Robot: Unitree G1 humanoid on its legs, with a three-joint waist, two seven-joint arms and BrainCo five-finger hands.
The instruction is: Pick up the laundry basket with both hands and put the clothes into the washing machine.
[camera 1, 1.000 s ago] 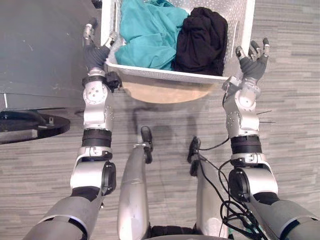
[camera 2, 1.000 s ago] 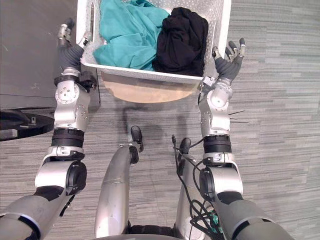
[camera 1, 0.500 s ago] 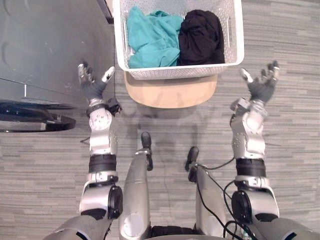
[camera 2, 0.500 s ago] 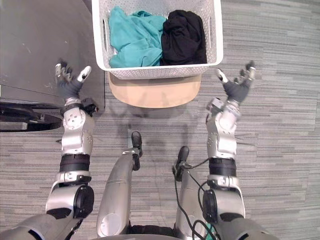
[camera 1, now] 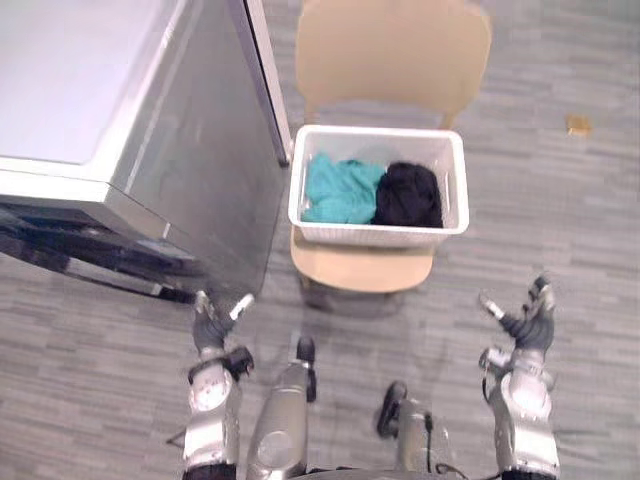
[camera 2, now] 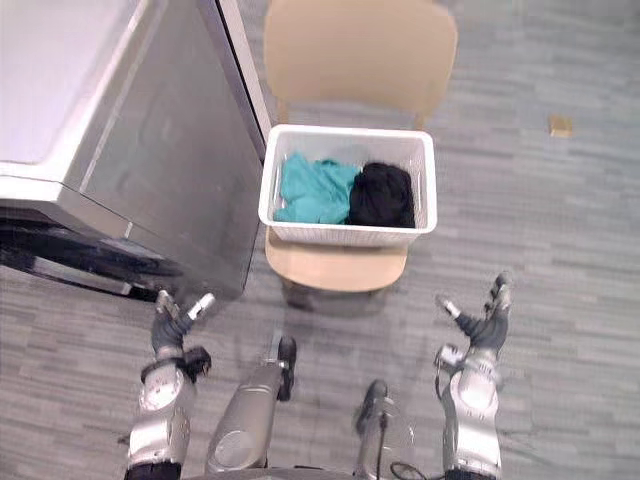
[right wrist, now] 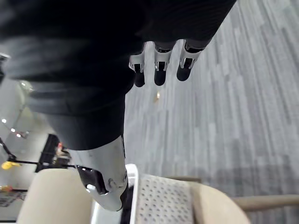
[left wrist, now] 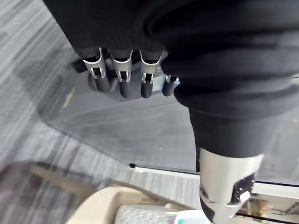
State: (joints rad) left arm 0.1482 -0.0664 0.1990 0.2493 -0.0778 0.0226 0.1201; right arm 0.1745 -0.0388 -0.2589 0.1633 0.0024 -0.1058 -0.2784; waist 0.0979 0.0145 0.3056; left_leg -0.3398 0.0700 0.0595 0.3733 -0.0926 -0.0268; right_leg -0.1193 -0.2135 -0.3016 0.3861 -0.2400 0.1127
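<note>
Both hands [camera 1: 210, 330] [camera 1: 528, 325] now back from basket [camera 1: 378, 236]

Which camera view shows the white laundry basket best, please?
The left eye view: the whole laundry basket shows on the chair, teal cloth and black cloth inside. The right eye view shows nearly the same. Each wrist view catches just a piece of its perforated wall.

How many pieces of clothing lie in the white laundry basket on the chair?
2: a teal garment in the left half of the laundry basket and a black garment in its right half, side by side. More may lie hidden under them.
</note>
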